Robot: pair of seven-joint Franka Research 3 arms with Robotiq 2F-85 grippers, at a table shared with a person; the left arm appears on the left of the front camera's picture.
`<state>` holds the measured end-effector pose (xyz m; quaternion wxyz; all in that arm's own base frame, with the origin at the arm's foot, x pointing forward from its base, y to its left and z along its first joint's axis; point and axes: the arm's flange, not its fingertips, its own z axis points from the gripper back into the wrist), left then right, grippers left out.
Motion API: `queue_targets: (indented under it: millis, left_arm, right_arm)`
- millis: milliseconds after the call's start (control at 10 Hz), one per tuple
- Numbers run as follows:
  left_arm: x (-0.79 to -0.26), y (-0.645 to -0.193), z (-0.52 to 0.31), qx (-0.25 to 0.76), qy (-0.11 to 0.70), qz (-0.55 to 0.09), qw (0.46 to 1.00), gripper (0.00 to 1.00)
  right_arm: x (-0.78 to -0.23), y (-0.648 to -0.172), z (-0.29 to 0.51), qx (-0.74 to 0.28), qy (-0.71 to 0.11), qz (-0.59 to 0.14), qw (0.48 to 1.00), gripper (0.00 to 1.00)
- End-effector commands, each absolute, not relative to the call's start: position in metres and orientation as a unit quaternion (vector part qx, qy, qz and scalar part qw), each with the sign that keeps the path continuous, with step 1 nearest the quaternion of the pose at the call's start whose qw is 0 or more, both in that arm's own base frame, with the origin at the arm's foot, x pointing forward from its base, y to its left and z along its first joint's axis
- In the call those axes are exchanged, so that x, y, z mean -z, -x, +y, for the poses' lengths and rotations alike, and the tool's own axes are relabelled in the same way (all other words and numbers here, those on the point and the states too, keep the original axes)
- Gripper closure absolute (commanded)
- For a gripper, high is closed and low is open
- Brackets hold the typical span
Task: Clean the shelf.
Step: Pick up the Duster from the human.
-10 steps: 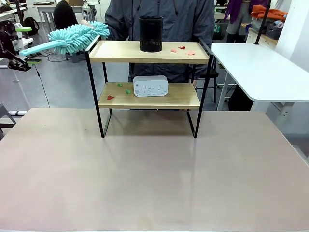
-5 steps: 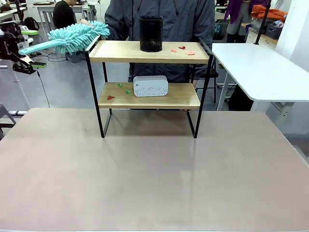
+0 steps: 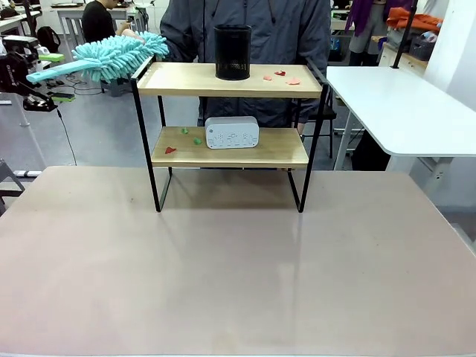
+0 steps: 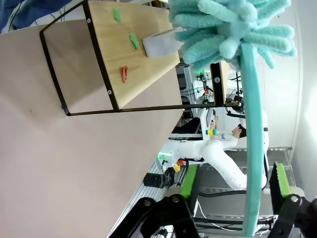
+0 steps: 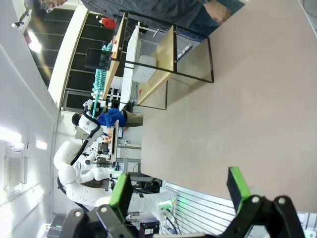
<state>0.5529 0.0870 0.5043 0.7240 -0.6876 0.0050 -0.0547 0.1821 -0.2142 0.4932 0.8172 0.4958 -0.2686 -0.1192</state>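
Note:
The shelf (image 3: 230,80) stands at the table's far side, with red scraps (image 3: 280,74) on its top board and green and red scraps (image 3: 184,131) on the lower one. A person behind it holds out a teal fluffy duster (image 3: 111,56) by its head, at the shelf's top left corner. My left gripper (image 3: 53,76) is open at the far left. The duster's handle (image 4: 252,148) runs between its fingers, close to one green pad (image 4: 280,178). My right gripper (image 5: 178,193) is open above the bare table, holding nothing.
A black mesh pen cup (image 3: 233,52) stands on the top board. A white clock (image 3: 232,132) sits on the lower board. A white table (image 3: 401,111) adjoins at the right. The brown table (image 3: 223,268) in front of the shelf is bare.
My left gripper has shifted slightly right along the duster's handle, which now lies between its fingers. The person still holds the duster's head.

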Motion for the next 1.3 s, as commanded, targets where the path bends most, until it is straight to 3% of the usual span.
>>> queue_targets:
  millis: [0, 200, 300, 400, 1200]
  left_arm:
    - [-0.503, -0.544, 0.081, 0.059, 0.683, -0.007, 0.728, 1.00]
    - [-0.505, -0.544, 0.080, 0.059, 0.683, -0.011, 0.728, 1.00]
    - [-0.504, -0.543, 0.081, 0.060, 0.684, -0.009, 0.727, 0.94]
    - [-0.504, -0.543, 0.080, 0.060, 0.683, -0.009, 0.728, 1.00]
    - [-0.517, -0.528, 0.096, 0.070, 0.686, -0.033, 0.724, 1.00]
  right_arm:
    - [-0.496, -0.184, -0.215, 0.109, -0.499, -0.280, 0.813, 0.00]
    - [-0.496, -0.184, -0.215, 0.109, -0.499, -0.280, 0.813, 0.00]
    - [-0.496, -0.184, -0.215, 0.109, -0.499, -0.280, 0.813, 0.00]
    - [-0.496, -0.184, -0.215, 0.109, -0.499, -0.280, 0.813, 0.00]
    - [-0.496, -0.184, -0.215, 0.109, -0.499, -0.280, 0.813, 0.00]
